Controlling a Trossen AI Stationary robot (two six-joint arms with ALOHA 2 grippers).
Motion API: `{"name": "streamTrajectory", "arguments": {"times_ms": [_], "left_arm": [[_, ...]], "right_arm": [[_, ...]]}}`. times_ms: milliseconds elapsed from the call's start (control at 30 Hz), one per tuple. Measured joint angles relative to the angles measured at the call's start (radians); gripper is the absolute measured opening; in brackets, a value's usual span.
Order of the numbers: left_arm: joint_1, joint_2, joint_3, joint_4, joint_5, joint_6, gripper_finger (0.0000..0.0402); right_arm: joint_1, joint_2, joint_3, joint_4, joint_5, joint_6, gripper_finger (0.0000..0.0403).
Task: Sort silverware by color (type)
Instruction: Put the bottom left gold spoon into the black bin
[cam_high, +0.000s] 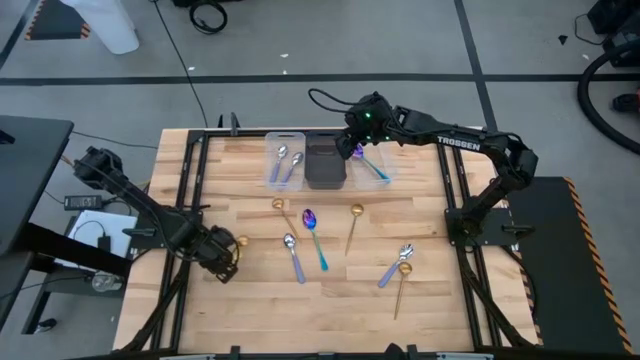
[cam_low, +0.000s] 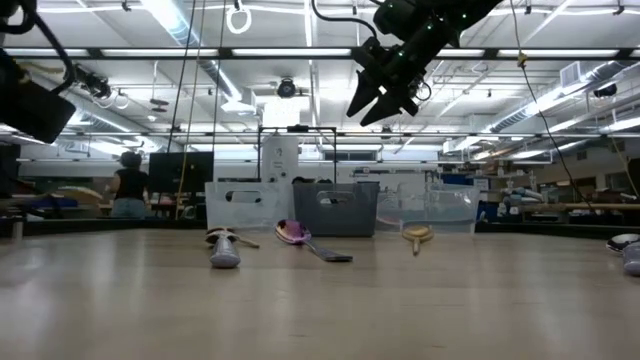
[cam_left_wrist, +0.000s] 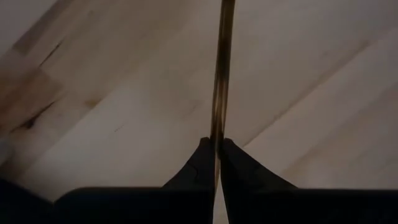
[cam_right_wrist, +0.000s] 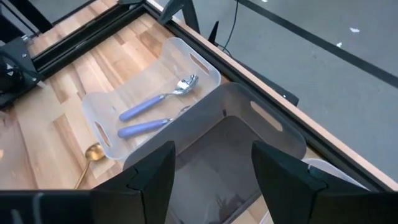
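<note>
My left gripper is low over the table's near-left part, shut on a gold spoon. My right gripper hangs open and holds nothing, high above the dark bin, as the low view's right gripper shows. Two lavender-handled spoons lie in the left clear bin. A teal-handled spoon lies in the right clear bin. Flat on the table lie gold spoons, a teal-handled spoon and lavender ones. My left gripper pinches the gold spoon's thin handle between its two fingertips. The handle runs straight on from the fingers, in line with them. Whether the spoon is lifted clear of the wood, I cannot tell.
The three bins stand in a row at the table's far middle. Black frame rails run along the table's left and right sides. Bare wood lies between the loose spoons and the near edge. A person stands far off in the room.
</note>
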Motion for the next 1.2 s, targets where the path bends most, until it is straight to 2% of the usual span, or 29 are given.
{"name": "streamTrajectory", "arguments": {"times_ms": [167, 367, 567, 833, 1200], "left_arm": [[0.056, 0.0, 0.038, 0.003, -0.044, 0.068, 0.0013], [0.186, -0.002, 0.091, 0.044, -0.112, 0.245, 0.0013], [0.36, -0.002, 0.122, 0.178, -0.113, 0.462, 0.0014], [0.591, -0.002, 0.168, 0.225, -0.106, 0.645, 0.0016], [0.761, -0.002, 0.227, 0.436, -0.097, 0.782, 0.0017]], "right_arm": [[0.0, 0.0, 0.0, 0.001, -0.012, -0.021, 0.0222], [0.0, 0.0, 0.0, 0.001, -0.097, -0.038, 0.0222], [0.0, 0.001, 0.0, 0.001, -0.162, -0.056, 0.0222], [0.0, 0.001, 0.0, 0.001, -0.166, -0.047, 0.0222], [0.0, 0.001, 0.0, 0.001, -0.185, -0.045, 0.0222]]}}
